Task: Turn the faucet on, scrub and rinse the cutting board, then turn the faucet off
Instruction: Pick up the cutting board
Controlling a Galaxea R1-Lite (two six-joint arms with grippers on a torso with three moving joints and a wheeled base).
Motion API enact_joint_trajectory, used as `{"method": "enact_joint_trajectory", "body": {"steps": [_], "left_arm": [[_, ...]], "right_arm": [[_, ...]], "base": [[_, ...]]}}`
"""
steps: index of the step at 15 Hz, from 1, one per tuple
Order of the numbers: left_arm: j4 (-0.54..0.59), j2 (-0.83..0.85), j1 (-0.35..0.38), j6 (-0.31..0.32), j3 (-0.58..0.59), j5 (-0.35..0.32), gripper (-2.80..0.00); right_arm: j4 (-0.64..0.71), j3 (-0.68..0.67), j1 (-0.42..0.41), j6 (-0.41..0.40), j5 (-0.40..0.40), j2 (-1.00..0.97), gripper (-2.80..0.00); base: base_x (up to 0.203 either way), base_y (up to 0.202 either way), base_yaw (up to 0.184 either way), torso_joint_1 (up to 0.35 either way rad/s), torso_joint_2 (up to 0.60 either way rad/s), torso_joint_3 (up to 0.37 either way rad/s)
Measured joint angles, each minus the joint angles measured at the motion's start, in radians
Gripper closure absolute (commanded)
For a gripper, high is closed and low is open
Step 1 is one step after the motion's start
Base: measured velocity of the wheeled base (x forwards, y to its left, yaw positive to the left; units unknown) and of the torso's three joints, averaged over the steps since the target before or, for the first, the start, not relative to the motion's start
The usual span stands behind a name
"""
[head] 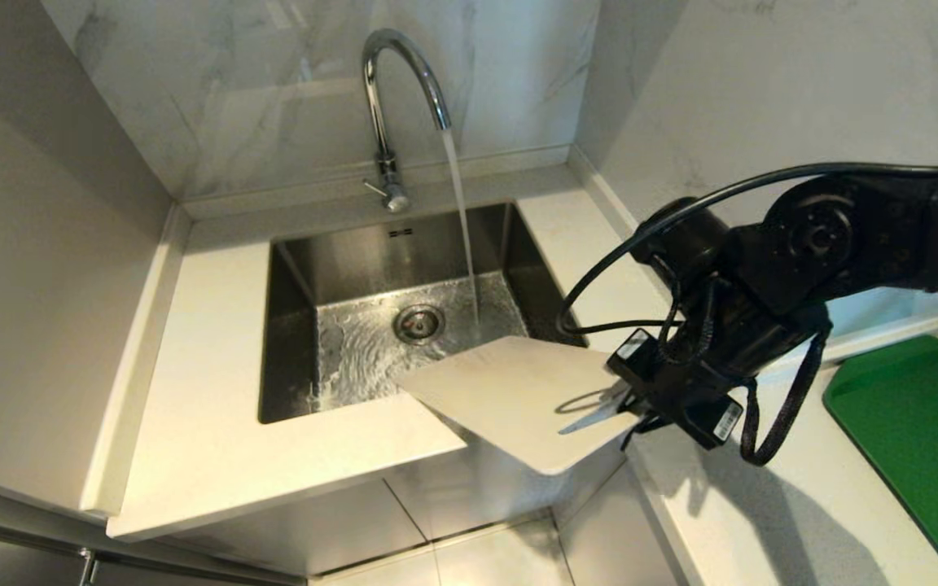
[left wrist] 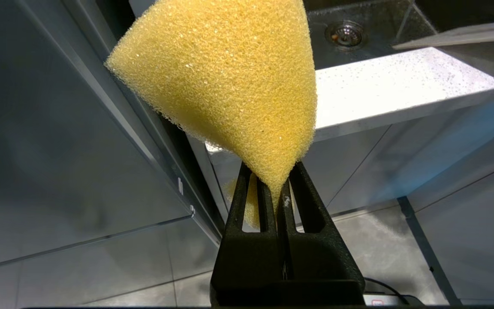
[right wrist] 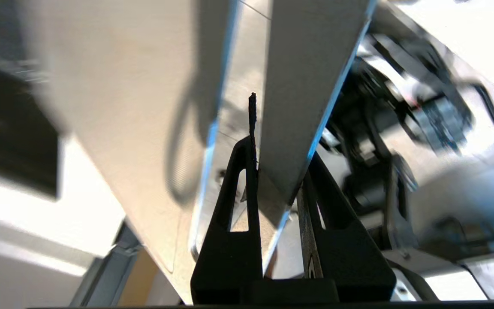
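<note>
Faucet [head: 394, 98] — chrome gooseneck at the back of the sink [head: 298, 268], side lever on its base, water streaming from the spout onto the sink floor beside the drain [head: 418, 322], which is wet and rippled. Cutting board [head: 510, 395] — cream-white, rounded corners, held roughly level in the air over the near right corner of the sink, reaching out past the front edge of the worktop [head: 208, 407]; the stream falls just beyond its far edge, and whether water touches it cannot be told. Right hand [head: 628, 407] — closed on the board's right end at the handle cut-out, one finger [right wrist: 251, 171] through it and the other outside the board's end in the right wrist view. Left hand [left wrist: 278, 193] — outside the head view; in the left wrist view its fingers are pinched tight on a corner of a yellow sponge [left wrist: 230, 86], well above worktop height, in front of the worktop's edge. Green mat [head: 917, 431] — on the worktop at far right.
</note>
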State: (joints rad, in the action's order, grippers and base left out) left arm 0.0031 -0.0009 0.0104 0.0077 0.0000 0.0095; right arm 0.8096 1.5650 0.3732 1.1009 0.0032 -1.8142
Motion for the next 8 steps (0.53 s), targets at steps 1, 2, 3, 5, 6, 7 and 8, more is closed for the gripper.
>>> {"method": "enact_joint_trajectory", "body": {"steps": [1,2,3,5,6,7,8], "left_arm": [[0.0,0.0,0.0,0.0,0.0,0.001,0.0],[0.0,0.0,0.0,0.0,0.0,0.001,0.0],[0.0,0.0,0.0,0.0,0.0,0.001,0.0],[0.0,0.0,0.0,0.0,0.0,0.0,0.0],[0.0,0.0,0.0,0.0,0.0,0.0,0.0],[0.0,0.0,0.0,0.0,0.0,0.0,0.0],[0.0,0.0,0.0,0.0,0.0,0.0,0.0]], "right_arm": [[0.0,0.016,0.0,-0.022,0.0,0.028,0.0],[0.001,0.029,0.0,-0.062,-0.001,0.052,0.0],[0.002,0.039,0.0,-0.11,-0.004,0.073,0.0],[0.005,0.059,-0.001,-0.225,-0.021,0.109,0.0],[0.005,0.072,-0.001,-0.269,-0.03,0.121,0.0],[0.003,0.092,-0.001,-0.316,-0.033,0.13,0.0],[0.001,0.11,-0.002,-0.359,-0.034,0.138,0.0]], "base": [[0.0,0.0,0.0,0.0,0.0,0.0],[0.0,0.0,0.0,0.0,0.0,0.0],[0.0,0.0,0.0,0.0,0.0,0.0],[0.0,0.0,0.0,0.0,0.0,0.0],[0.0,0.0,0.0,0.0,0.0,0.0],[0.0,0.0,0.0,0.0,0.0,0.0],[0.0,0.0,0.0,0.0,0.0,0.0]]}}
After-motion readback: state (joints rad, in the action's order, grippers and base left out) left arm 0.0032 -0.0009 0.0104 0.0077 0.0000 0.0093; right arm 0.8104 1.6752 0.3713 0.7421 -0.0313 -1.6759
